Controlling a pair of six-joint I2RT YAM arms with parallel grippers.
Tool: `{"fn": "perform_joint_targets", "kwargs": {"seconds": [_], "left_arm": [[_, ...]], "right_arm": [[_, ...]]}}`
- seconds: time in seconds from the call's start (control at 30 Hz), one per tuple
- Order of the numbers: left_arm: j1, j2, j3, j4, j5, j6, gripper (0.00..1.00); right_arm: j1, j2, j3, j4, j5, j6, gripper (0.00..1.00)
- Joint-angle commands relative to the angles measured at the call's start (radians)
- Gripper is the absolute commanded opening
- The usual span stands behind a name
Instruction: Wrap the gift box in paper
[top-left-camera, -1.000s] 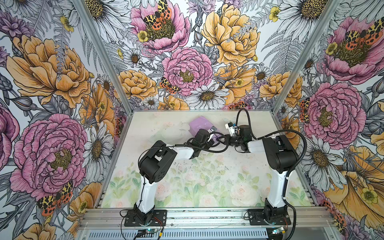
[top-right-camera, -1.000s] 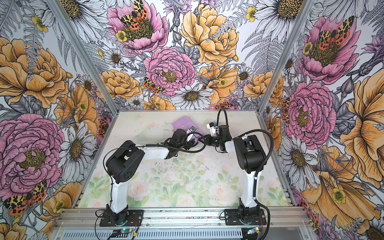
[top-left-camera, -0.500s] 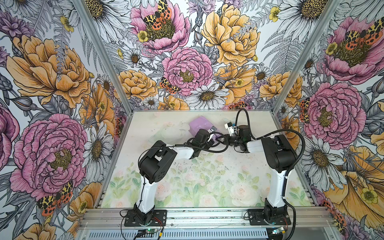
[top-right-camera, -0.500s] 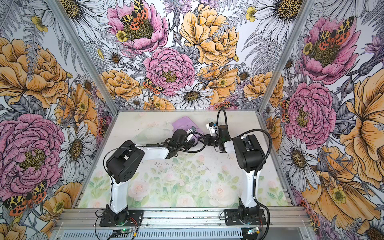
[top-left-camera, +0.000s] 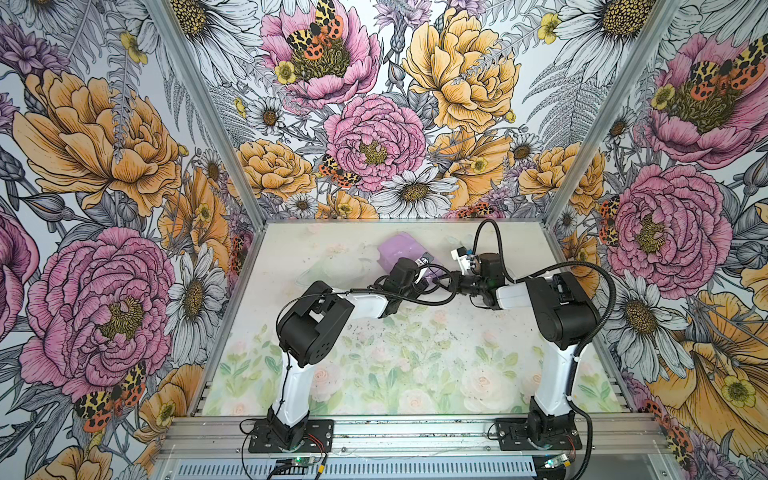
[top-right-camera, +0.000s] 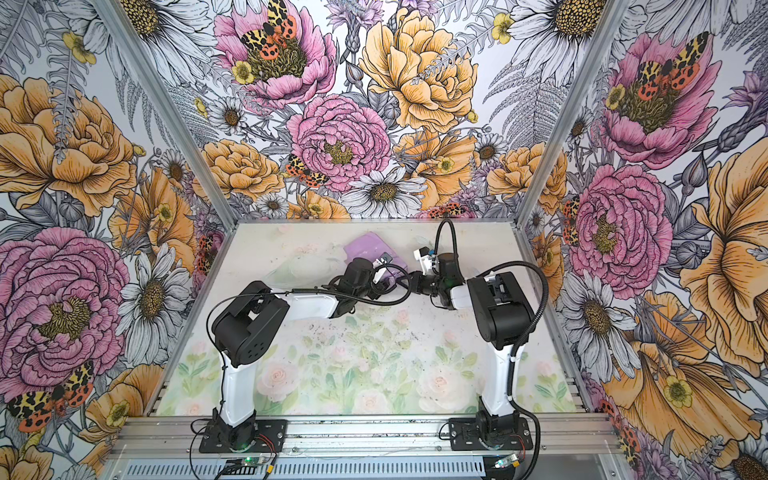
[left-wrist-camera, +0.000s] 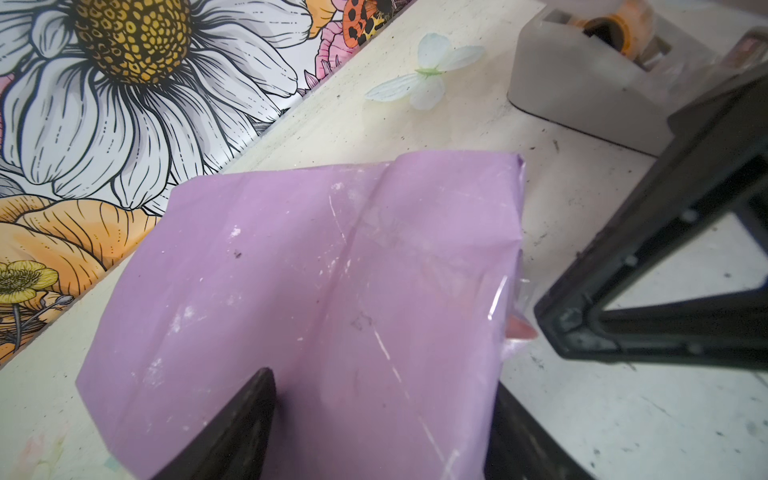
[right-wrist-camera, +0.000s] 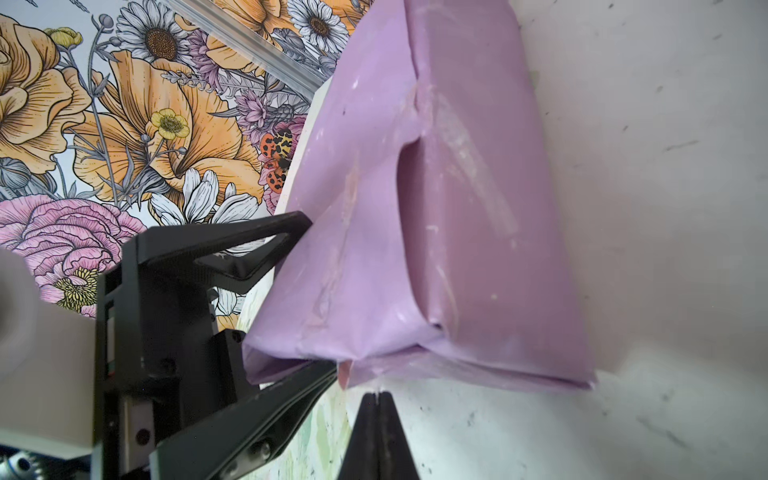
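The gift box lies at the back middle of the table, covered in the paper, which looks lilac over it, with folded seams. My left gripper straddles the wrapped box, with one finger against each long side, shut on it. My right gripper is shut. Its tips sit just off the box's near end, beside a small pink paper tip. In both top views the two wrists meet over the box.
A grey tape dispenser stands to the right of the box, by my right gripper. A pale, almost see-through sheet lies left of the box. The flower-printed walls close in on three sides.
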Motion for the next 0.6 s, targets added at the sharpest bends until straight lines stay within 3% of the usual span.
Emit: {"fn": "perform_joint_targets", "kwargs": {"seconds": [0.0, 0.57], "left_arm": [[0.025, 0.037, -0.024, -0.131, 0.024, -0.027, 0.74], [0.025, 0.037, -0.023, -0.132, 0.024, -0.029, 0.74]], "right_arm": [[-0.001, -0.035, -0.01, 0.055, -0.029, 0.025, 0.0], [0.004, -0.041, -0.026, 0.085, -0.092, 0.067, 0.0]]}}
